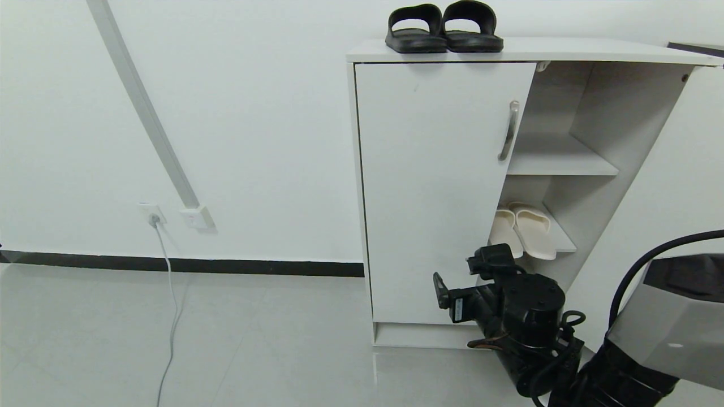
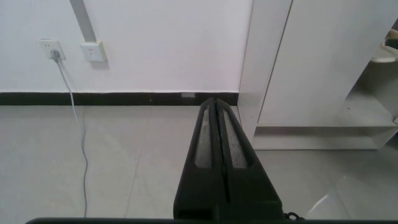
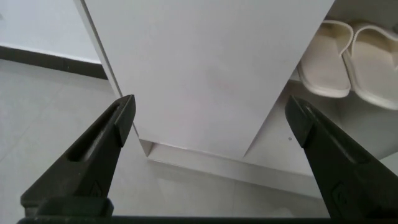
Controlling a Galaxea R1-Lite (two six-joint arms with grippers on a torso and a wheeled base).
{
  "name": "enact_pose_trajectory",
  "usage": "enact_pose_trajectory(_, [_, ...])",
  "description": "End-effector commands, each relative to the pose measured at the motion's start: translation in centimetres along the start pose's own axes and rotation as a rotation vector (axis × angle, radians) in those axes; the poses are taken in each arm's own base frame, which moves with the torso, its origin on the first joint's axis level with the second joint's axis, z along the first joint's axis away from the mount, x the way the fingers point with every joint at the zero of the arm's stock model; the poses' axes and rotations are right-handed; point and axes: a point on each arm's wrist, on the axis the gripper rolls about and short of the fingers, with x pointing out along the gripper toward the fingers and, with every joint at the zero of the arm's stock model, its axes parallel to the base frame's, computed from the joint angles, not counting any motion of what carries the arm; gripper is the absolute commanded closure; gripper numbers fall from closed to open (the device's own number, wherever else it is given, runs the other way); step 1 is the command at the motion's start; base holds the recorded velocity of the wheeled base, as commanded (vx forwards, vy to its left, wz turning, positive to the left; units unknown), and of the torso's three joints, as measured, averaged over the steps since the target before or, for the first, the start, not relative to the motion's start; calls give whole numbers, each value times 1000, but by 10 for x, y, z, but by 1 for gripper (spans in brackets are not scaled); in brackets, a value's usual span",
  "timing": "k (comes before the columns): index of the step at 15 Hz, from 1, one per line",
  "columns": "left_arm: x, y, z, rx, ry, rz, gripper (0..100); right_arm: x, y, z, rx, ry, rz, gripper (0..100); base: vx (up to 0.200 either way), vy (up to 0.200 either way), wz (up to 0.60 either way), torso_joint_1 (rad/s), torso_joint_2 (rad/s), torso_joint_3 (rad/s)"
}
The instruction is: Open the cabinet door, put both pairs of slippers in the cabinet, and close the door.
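A white cabinet (image 1: 633, 107) stands against the wall with its right door (image 1: 435, 186) swung open, the metal handle (image 1: 511, 130) at the closed left door's free edge. A black pair of slippers (image 1: 444, 28) sits on the cabinet top. A cream-white pair of slippers (image 1: 523, 229) lies on the lower shelf (image 3: 348, 56). My right gripper (image 1: 461, 277) is open, low in front of the left door's bottom corner, with the door panel (image 3: 211, 62) between and beyond its fingers. My left gripper (image 2: 214, 106) is shut on nothing, low over the floor, with the cabinet (image 2: 323, 62) off to one side.
A wall socket (image 1: 151, 215) with a grey cable (image 1: 169, 305) trailing onto the floor lies left of the cabinet. A slanted conduit (image 1: 141, 107) runs down the wall. The tiled floor (image 1: 254, 339) left of the cabinet is open. The middle shelf (image 1: 557, 158) holds nothing.
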Motion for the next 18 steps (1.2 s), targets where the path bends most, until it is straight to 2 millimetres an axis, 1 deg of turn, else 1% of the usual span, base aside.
enact_pose_trajectory(1, [0, 0, 0, 0, 1, 1, 100, 1, 0, -1, -2, 3, -1, 0, 0, 0, 0, 0, 0, 0])
enact_pose_trajectory(4, [0, 0, 0, 0, 1, 1, 100, 2, 1, -5, -7, 11, -1, 0, 0, 0, 0, -2, -27, -30])
enact_pose_trajectory(7, [0, 0, 0, 0, -1, 1, 100, 2, 1, -5, -7, 11, -1, 0, 0, 0, 0, 7, -188, -300])
enact_pose_trajectory(11, [0, 0, 0, 0, 1, 1, 100, 2, 1, -5, -7, 11, -1, 0, 0, 0, 0, 34, -492, -370])
enact_pose_trajectory(18, [0, 0, 0, 0, 1, 1, 100, 1, 1, -4, -6, 7, -1, 0, 0, 0, 0, 126, -466, -344])
